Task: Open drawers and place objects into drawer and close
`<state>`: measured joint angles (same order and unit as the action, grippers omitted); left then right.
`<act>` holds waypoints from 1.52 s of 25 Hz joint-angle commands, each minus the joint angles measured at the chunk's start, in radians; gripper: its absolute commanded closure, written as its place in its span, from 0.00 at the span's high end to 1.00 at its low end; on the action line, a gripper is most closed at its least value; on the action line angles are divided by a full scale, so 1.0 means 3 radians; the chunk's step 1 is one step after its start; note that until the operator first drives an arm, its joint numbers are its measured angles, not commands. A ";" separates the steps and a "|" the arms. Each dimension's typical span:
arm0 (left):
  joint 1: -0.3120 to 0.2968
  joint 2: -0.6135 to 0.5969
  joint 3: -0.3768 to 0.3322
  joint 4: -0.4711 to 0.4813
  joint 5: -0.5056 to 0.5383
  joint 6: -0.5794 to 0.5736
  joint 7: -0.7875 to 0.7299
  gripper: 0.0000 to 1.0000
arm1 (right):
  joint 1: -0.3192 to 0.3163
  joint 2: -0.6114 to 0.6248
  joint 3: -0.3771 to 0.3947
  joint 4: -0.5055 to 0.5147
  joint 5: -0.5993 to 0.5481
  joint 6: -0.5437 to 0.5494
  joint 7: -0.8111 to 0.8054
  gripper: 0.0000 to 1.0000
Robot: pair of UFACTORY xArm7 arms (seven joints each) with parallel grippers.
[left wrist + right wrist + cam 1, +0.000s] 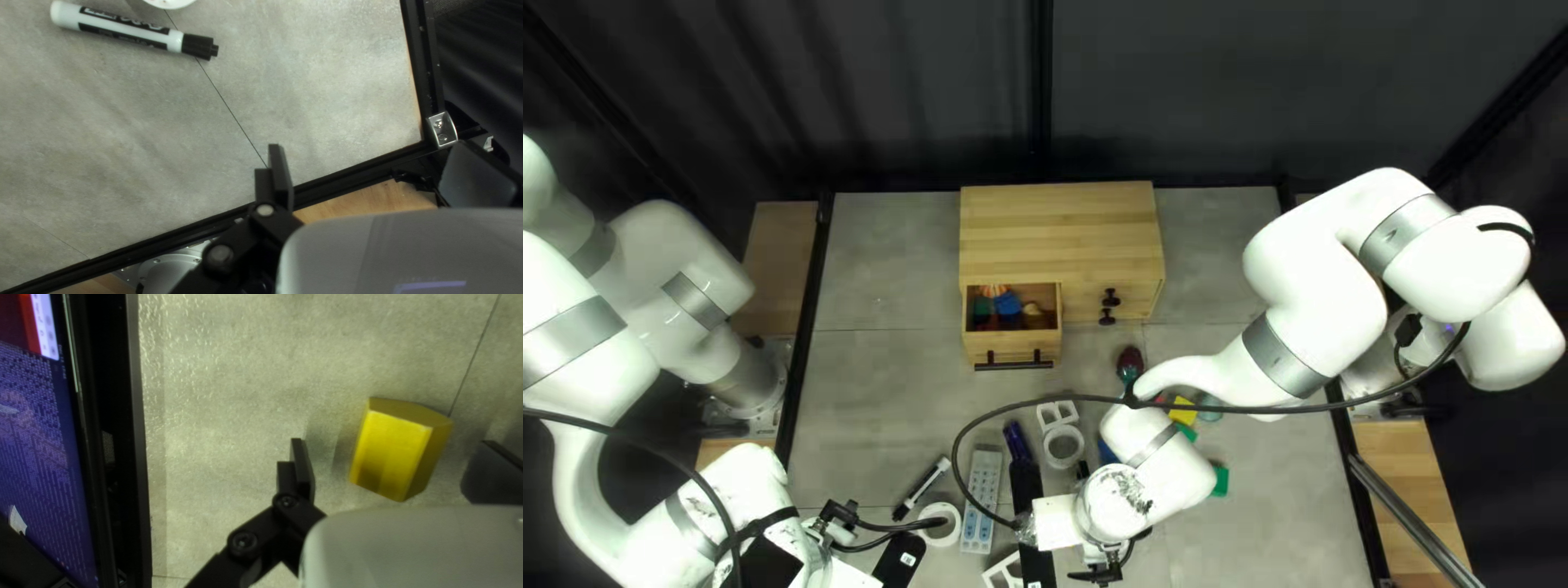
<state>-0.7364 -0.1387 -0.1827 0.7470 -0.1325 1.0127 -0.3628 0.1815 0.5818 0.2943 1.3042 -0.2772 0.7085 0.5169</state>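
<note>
Black left claw released, empty, at desk edge, probably keeping clear. White marker ahead of it, dark printed label. Wooden drawer pulled out, presumably for loading; coloured objects inside. Right claw released, astride yellow block on desk, probably lining up a grip.

The grey table has a dark curtain behind it and a lit screen beside it.

readable text: none for certain | marker: dark label, lettering apparently too unclear to read
</note>
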 commanded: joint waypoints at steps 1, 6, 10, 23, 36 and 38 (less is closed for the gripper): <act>0.0000 0.0000 0.0000 0.0000 0.0000 0.0000 0.0000 1.00 | 0.0020 -0.0019 0.0000 0.0065 0.0002 0.0104 0.0009 0.01; 0.0000 0.0000 0.0000 0.0000 0.0000 0.0000 0.0000 1.00 | 0.0018 -0.0164 0.0015 0.0080 0.0014 0.0282 -0.0006 0.02; 0.0000 0.0000 0.0000 0.0000 0.0000 0.0000 0.0000 1.00 | -0.0022 -0.0480 0.0025 0.0001 0.0008 0.0445 -0.0080 0.01; 0.0000 0.0000 0.0000 0.0000 0.0000 0.0000 0.0000 1.00 | -0.0475 -0.1413 -0.0295 0.0350 -0.0218 0.1337 -0.1064 0.01; 0.0000 0.0000 0.0000 0.0000 0.0000 0.0000 0.0000 1.00 | -0.0805 -0.1211 -0.0582 0.0151 -0.0413 0.0797 -0.1237 0.02; 0.0000 0.0000 0.0000 0.0000 0.0000 0.0000 0.0000 1.00 | -0.0814 -0.1219 -0.0592 0.0097 -0.0421 0.0743 -0.1221 0.02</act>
<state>-0.7364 -0.1387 -0.1827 0.7470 -0.1325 1.0127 -0.3628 -0.0580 0.2161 0.1213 1.3514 -0.3995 0.9512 0.1441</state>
